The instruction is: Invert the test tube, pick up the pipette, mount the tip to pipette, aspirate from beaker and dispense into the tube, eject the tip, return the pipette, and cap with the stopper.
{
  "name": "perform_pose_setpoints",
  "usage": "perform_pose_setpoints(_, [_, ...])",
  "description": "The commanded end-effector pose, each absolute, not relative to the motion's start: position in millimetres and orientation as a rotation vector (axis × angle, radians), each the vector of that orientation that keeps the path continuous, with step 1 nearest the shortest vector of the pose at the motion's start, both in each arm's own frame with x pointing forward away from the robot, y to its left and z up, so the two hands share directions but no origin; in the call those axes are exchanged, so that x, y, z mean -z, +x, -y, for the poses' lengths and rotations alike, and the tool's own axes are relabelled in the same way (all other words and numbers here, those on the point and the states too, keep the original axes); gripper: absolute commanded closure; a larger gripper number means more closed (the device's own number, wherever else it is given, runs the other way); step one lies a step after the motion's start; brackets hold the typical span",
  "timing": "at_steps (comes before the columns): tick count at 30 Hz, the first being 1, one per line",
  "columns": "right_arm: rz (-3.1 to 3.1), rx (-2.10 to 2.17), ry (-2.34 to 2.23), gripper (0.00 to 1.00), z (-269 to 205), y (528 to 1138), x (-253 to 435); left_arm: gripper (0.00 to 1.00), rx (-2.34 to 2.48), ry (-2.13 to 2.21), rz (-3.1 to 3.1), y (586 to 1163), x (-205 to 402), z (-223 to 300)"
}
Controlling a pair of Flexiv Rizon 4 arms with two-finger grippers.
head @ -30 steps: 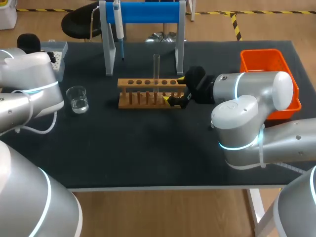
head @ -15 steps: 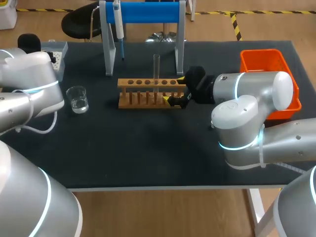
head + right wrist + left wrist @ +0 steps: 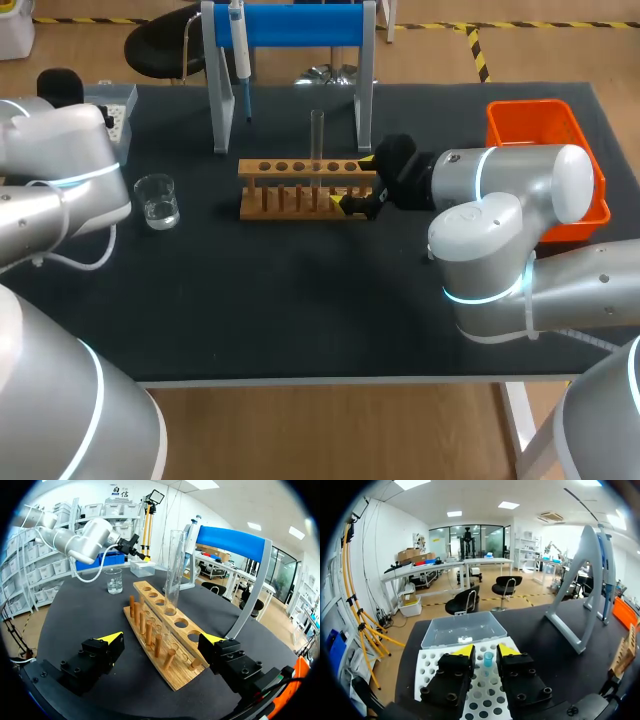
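Left arm [image 3: 60, 170]: it is brought in from the left of the head view, and its wrist is held over the far left corner of the table [image 3: 300, 300].
Left gripper [image 3: 486, 651]: it is pointed out over the white tip box [image 3: 436, 675]. Its fingers are held a little apart, released. One blue pipette tip [image 3: 488, 658] is seen in the gap and appears to be touched by neither finger.
Right arm [image 3: 510, 190]: it is laid across the table from the right, with the wrist aimed at the end of the wooden rack [image 3: 160, 630].
Right gripper [image 3: 161, 639]: it is spread wide and released. The near end of the rack is straddled, one finger to each side, and no contact is seen.
Test tube [image 3: 173, 565]: it is stood upright in the rack, in the third hole from the gripper's end.
Beaker [image 3: 157, 200]: it is set on the table between the left arm and the rack, and a little clear liquid is held in its bottom.
Pipette [image 3: 238, 45]: it is hung on the blue stand [image 3: 300, 25] behind the rack, well apart from both grippers.
Orange bin [image 3: 545, 115]: it is placed at the table's right side and is partly hidden by the right arm. Its contents cannot be told.
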State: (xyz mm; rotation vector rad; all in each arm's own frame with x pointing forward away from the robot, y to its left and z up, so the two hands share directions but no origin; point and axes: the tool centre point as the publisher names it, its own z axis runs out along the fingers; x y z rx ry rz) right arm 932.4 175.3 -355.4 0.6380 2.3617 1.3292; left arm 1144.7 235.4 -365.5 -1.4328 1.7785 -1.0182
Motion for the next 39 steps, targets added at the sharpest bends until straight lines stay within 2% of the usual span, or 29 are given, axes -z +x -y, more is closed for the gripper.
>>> perform_pose_setpoints(1, [-2.366,-1.326,0.638,0.00,-175,932,354,0.75,1.014,-1.436,-1.785,1148,366,-236])
perform_pose_setpoints(10, [-2.366,-1.326,0.638,0.00,-175,932,354,0.82,1.007,-1.438,-1.784,1148,367,-238])
perform_pose_setpoints(17, [-2.366,-1.326,0.638,0.00,-175,932,354,1.00,1.006,-1.433,-1.790,1148,367,-238])
perform_pose_setpoints(39, [-2.366,-1.326,0.638,0.00,-175,932,354,1.00,1.004,-1.391,-1.777,1147,352,-236])
